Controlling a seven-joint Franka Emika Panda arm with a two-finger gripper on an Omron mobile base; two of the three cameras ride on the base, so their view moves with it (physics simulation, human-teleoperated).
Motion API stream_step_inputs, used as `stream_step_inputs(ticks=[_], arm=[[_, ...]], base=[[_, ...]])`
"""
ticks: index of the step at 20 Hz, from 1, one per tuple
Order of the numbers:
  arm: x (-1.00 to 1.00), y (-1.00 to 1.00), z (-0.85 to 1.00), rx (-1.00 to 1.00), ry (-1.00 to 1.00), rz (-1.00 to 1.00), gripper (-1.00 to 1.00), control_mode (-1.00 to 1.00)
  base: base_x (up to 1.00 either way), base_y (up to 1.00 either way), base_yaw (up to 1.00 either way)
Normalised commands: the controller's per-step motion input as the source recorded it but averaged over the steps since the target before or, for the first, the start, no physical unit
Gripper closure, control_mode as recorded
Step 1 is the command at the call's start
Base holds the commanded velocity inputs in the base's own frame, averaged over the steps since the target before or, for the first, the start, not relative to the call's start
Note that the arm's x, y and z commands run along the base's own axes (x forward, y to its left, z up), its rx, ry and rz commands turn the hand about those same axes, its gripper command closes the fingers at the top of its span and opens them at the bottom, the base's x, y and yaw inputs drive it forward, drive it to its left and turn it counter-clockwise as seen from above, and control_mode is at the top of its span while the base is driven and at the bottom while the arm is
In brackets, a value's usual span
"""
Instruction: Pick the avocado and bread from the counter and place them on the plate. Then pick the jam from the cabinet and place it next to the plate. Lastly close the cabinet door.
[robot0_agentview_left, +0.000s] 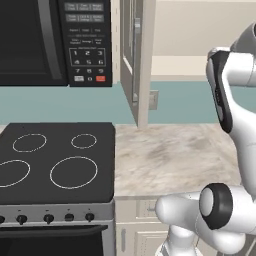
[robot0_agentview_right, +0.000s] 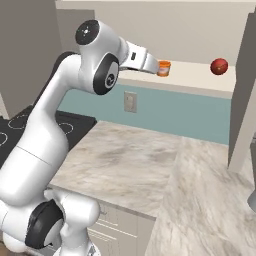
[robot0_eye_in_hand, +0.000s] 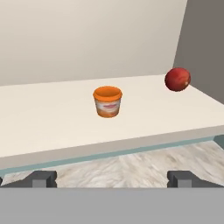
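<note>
A small red round fruit rests at the right end of the open cabinet's cream shelf (robot0_eye_in_hand: 52, 118); in the right base view the fruit (robot0_agentview_right: 219, 66) lies far right on that shelf (robot0_agentview_right: 192, 79). My gripper (robot0_eye_in_hand: 113, 178) is open and empty, a little short of the shelf edge, aimed at the jam, an orange tub (robot0_eye_in_hand: 107, 101) to the left of the fruit. The cabinet door (robot0_agentview_left: 142, 60) stands open, seen edge-on. The marble counter (robot0_agentview_right: 150, 160) lies below. The avocado and bread are out of view. A grey curved sliver (robot0_agentview_right: 252, 200) at the right border could be the plate; I cannot tell.
The orange tub (robot0_agentview_right: 163, 68) sits just beyond my hand. A black cooktop (robot0_agentview_left: 55, 160) and a microwave (robot0_agentview_left: 50, 40) are to the left. A grey panel (robot0_agentview_right: 245, 95) rises to the right of the shelf. A wall outlet (robot0_agentview_right: 130, 101) sits under the shelf.
</note>
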Motion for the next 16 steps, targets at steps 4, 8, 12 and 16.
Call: stream_step_inputs(ticks=[4, 8, 12, 16], arm=[[0.18, -0.09, -0.05, 0.0, 0.02, 0.0, -1.0, -1.0], [0.18, -0.09, -0.06, 0.0, 0.01, 0.0, -1.0, -1.0], [0.17, -0.06, -0.11, 0.0, 0.0, 0.0, -1.0, -1.0], [0.15, -0.05, -0.11, 0.0, 0.01, 0.0, -1.0, -1.0]], base=[[0.0, 0.0, 0.0], [0.0, 0.0, 0.0], [0.0, 0.0, 0.0], [0.0, 0.0, 0.0]])
